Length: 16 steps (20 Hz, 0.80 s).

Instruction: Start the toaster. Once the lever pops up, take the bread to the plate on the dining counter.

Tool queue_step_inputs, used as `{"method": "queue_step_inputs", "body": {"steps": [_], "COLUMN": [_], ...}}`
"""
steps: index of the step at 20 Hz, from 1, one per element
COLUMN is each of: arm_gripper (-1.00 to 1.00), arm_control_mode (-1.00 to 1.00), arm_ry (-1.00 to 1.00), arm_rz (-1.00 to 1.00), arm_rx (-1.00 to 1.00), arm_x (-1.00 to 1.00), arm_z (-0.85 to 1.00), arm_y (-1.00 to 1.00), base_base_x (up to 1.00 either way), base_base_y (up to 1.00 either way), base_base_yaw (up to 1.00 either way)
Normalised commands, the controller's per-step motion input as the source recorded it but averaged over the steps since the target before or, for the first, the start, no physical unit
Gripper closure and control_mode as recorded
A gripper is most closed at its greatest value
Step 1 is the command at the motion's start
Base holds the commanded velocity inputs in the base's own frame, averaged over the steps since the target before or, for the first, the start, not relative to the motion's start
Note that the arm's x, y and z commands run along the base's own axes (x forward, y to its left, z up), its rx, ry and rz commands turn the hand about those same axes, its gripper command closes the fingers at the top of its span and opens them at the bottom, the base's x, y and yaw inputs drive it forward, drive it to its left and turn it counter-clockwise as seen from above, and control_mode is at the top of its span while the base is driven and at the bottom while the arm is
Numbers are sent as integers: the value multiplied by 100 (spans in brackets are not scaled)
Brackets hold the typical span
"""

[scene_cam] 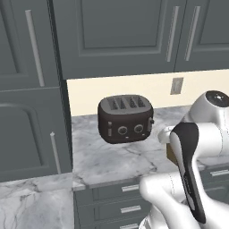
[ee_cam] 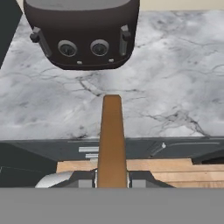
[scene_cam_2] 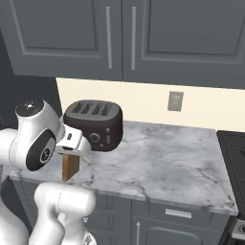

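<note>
While the toaster (scene_cam: 125, 118) stands near the back left corner of the worktop (scene_cam_2: 162, 162), close to the cream wall, its silver slots appear empty as far as we can tell in both base views. We find the bread (ee_cam: 112, 140) clamped between the closed fingers of the gripper (ee_cam: 112, 180): the hand view shows the golden-brown slice rising upright from between the two finger tips, and the right base view shows it (scene_cam_2: 70, 166) hanging below the hand over the front left edge of the worktop. The slice is clear of the toaster, out in front of it and over the worktop's front edge.

We judge the step in hand to be the carry: the bread is out of the toaster and gripped, and delivery is outstanding. Neither the plate nor the dining counter can be placed from this position, so we cannot say which way the delivery lies.

The next move, in our judgement, calls for the base to drive away from this worktop until the dining counter is in reach, with the grip kept firm and the slice held clear of the worktop's front edge and the drawers (scene_cam: 129, 209) below. Only above the plate should the fingers part.
</note>
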Motion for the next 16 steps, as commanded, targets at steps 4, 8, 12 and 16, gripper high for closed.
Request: {"method": "queue_step_inputs", "body": {"steps": [4, 8, 12, 16], "arm_gripper": [100, 100, 100, 100], "arm_control_mode": [-100, 100, 100, 100], "arm_ry": [0, 0, 0, 0], "arm_rz": [0, 0, 0, 0], "arm_rx": [0, 0, 0, 0], "arm_x": [0, 0, 0, 0], "arm_z": [0, 0, 0, 0], "arm_y": [0, 0, 0, 0], "base_base_x": [0, -6, -91, -100], "base_base_y": [0, 0, -36, -65], "base_base_yaw": [0, 1, 5, 12]}}
